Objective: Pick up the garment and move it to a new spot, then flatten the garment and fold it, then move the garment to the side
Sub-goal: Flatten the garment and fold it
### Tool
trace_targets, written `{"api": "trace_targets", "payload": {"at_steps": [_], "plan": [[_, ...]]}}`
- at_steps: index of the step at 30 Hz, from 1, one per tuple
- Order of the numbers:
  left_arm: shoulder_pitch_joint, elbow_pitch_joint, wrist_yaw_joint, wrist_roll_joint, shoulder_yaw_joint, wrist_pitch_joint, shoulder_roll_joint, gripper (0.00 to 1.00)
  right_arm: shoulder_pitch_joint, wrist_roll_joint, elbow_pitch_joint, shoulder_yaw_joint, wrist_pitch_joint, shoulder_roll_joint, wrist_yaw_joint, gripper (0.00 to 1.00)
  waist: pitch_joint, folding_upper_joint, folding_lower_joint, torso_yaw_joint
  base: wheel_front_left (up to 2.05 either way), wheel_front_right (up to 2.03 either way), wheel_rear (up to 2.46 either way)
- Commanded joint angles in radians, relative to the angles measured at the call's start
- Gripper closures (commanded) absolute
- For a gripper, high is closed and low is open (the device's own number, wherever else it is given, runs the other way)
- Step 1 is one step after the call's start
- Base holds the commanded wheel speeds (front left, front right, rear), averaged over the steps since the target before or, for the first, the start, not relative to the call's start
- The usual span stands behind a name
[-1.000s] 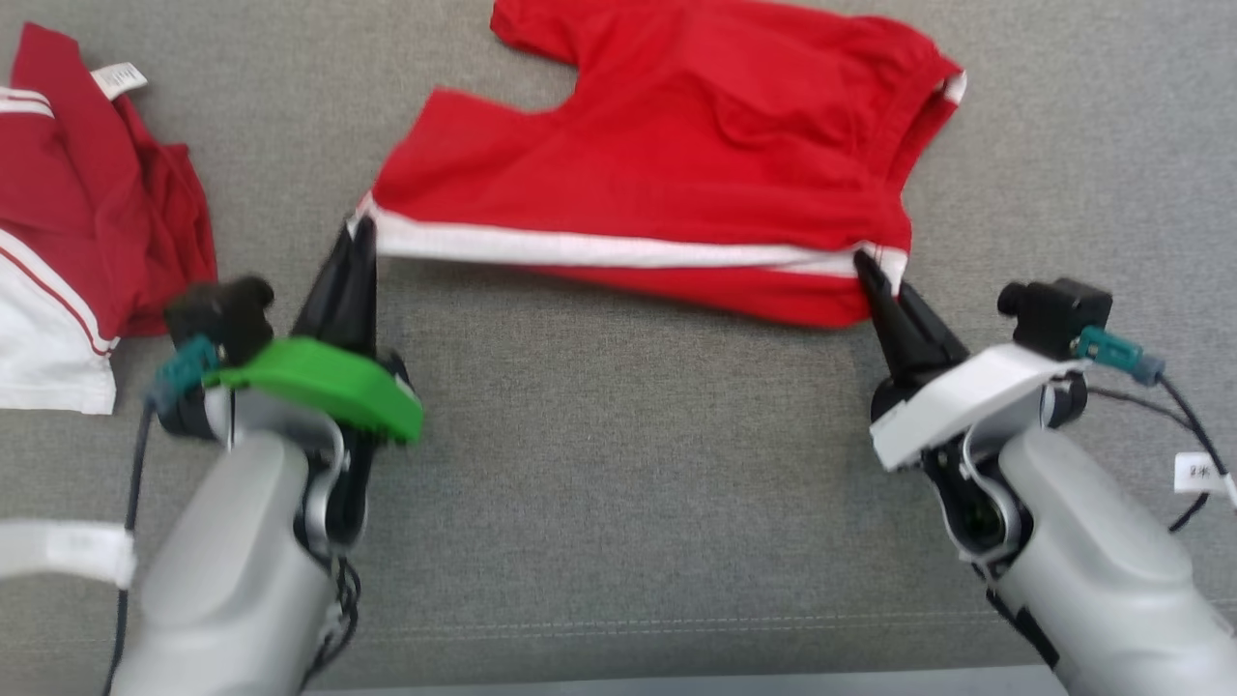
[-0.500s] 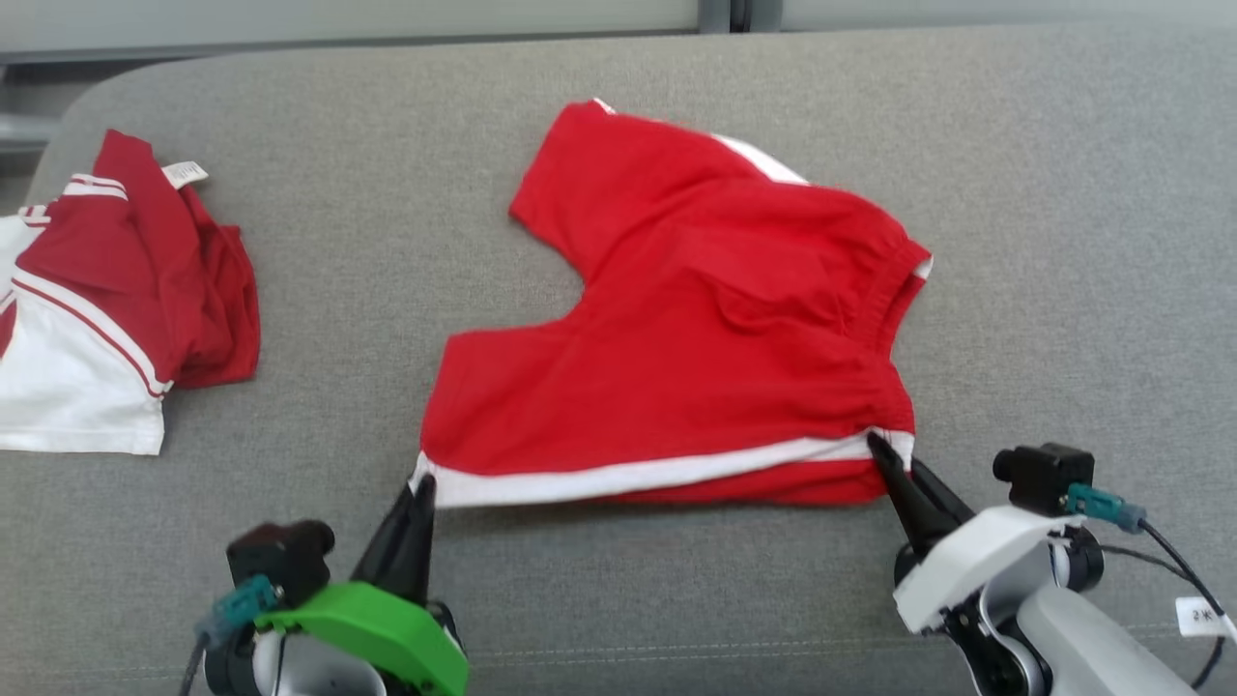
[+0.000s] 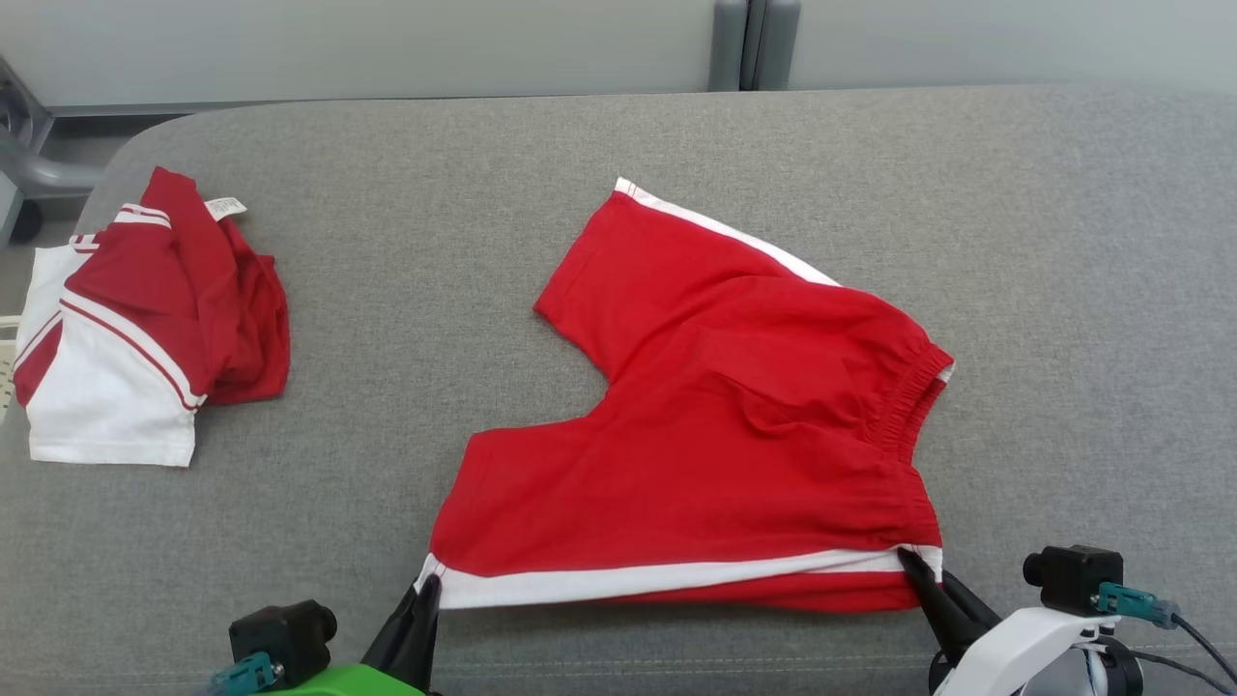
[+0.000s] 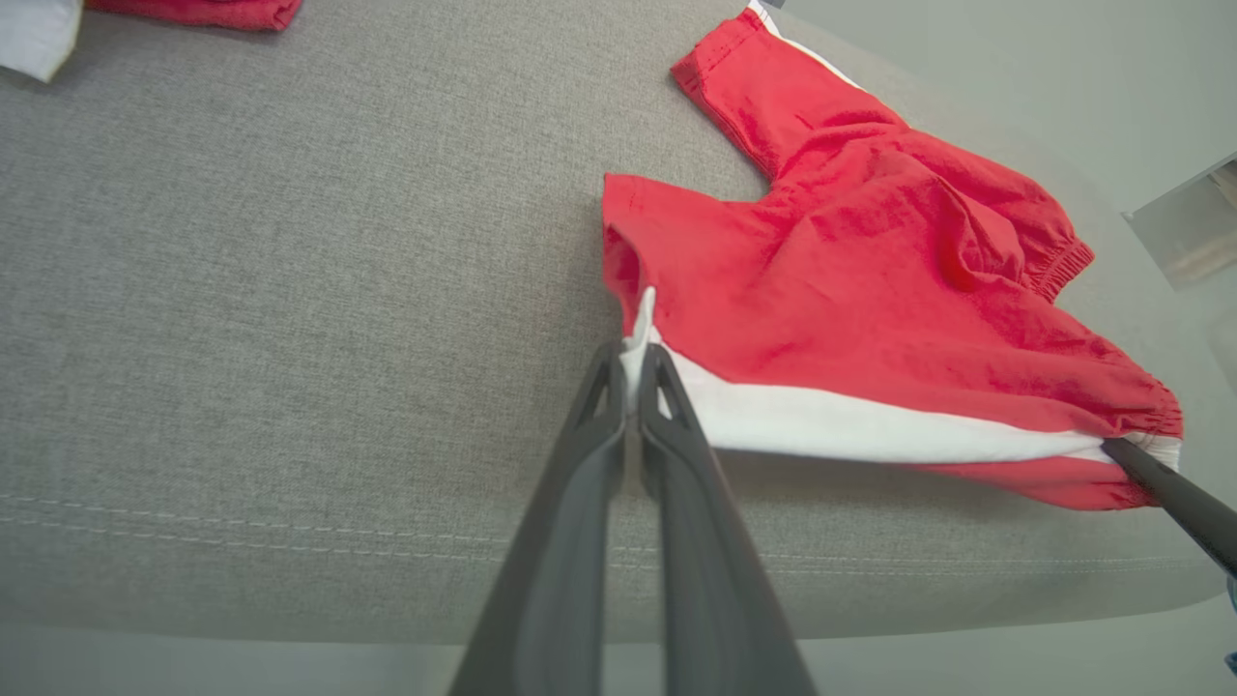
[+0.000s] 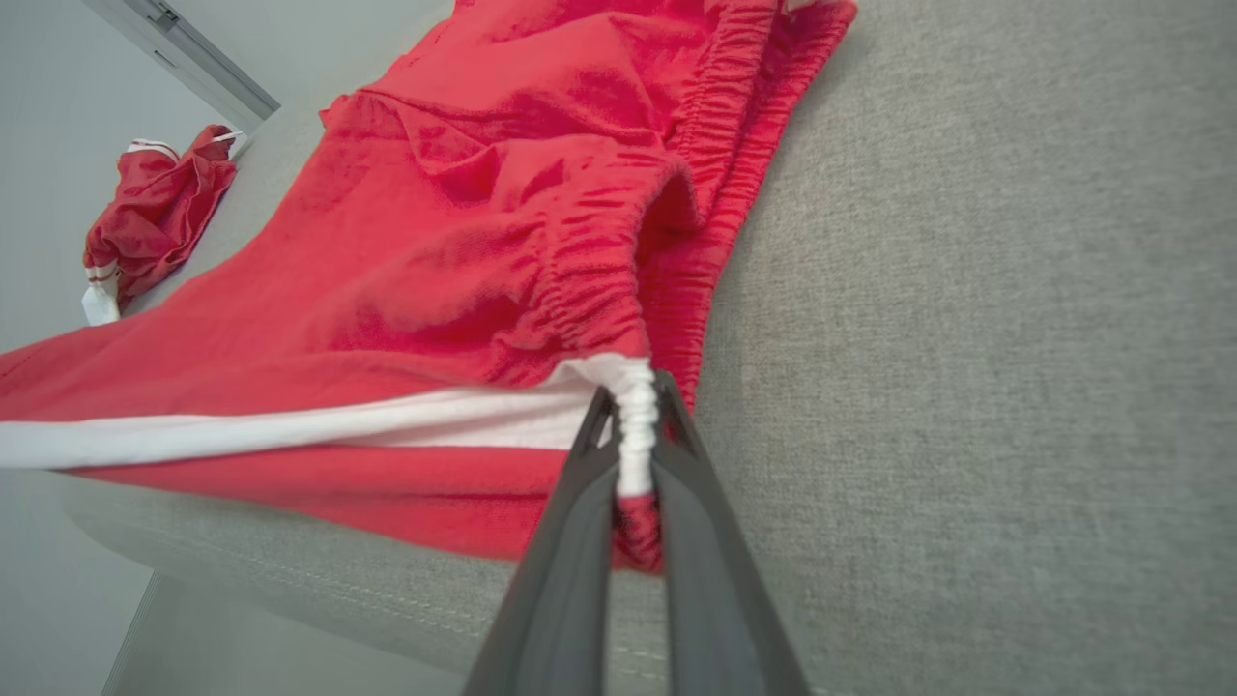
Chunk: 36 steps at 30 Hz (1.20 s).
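Head view: the red shorts (image 3: 715, 425) lie spread on the grey cushion (image 3: 387, 290). Their near edge is taut between the left gripper (image 3: 428, 592) at 7 o'clock and the right gripper (image 3: 910, 563) at 5 o'clock. Flattening looks underway, and folding is not yet begun.
Left wrist view: the jaws pinch the hem corner (image 4: 640, 324).
Right wrist view: the jaws clamp the waistband (image 5: 633, 406).

garment (image 3: 715, 454): cloth, matt, creased; waistband gathered, ribbed
cushion (image 3: 406, 290): woven fabric, coarse weave, rough, matt
fingers (image 4: 565, 541): smooth, dull sheen, plastic-looking
second garment (image 3: 145, 319): cloth, matt, crumpled
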Motion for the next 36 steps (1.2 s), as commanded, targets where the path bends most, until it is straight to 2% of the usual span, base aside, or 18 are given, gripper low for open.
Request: {"api": "trace_targets", "payload": {"at_steps": [1,7,12,17,25,26,36], "plan": [[0.003,-0.007,0.010,-0.002,0.009,0.005,0.014,1.00,0.021,-0.014,-0.015,-0.020,0.014,0.006,-0.002,1.00,0.001,0.0000,0.0001,-0.003,0.00,0.00,0.00],[-0.051,-0.026,0.002,0.015,0.026,0.011,0.040,1.00,0.039,-0.047,-0.079,-0.066,0.067,0.054,-0.002,1.00,0.026,0.0000,0.0001,-0.029,0.00,0.00,0.00],[-0.161,-0.023,-0.036,0.036,0.030,0.031,0.058,1.00,0.006,0.001,-0.140,-0.111,0.087,0.125,-0.002,1.00,0.065,0.0000,0.0001,-0.059,0.00,0.00,0.00],[-0.336,0.024,-0.094,0.041,0.028,0.070,0.055,1.00,-0.060,0.034,-0.196,-0.130,0.094,0.169,-0.001,1.00,0.131,0.0000,0.0001,-0.100,0.00,0.00,0.00],[-0.637,0.222,-0.179,0.062,0.004,0.134,0.008,1.00,-0.251,0.029,-0.168,-0.139,0.053,0.215,-0.001,1.00,0.234,0.0000,0.0001,-0.171,0.00,0.00,0.00],[-0.637,0.222,-0.179,0.062,0.004,0.134,0.008,1.00,-0.251,0.029,-0.168,-0.139,0.053,0.215,-0.001,1.00,0.234,0.0000,0.0001,-0.171,0.00,0.00,0.00],[-0.947,0.560,-0.268,0.072,-0.009,0.134,-0.087,1.00,-0.450,0.053,-0.009,-0.104,-0.065,0.247,-0.001,1.00,0.329,0.0000,0.0001,-0.226,0.00,0.00,0.00]]}}
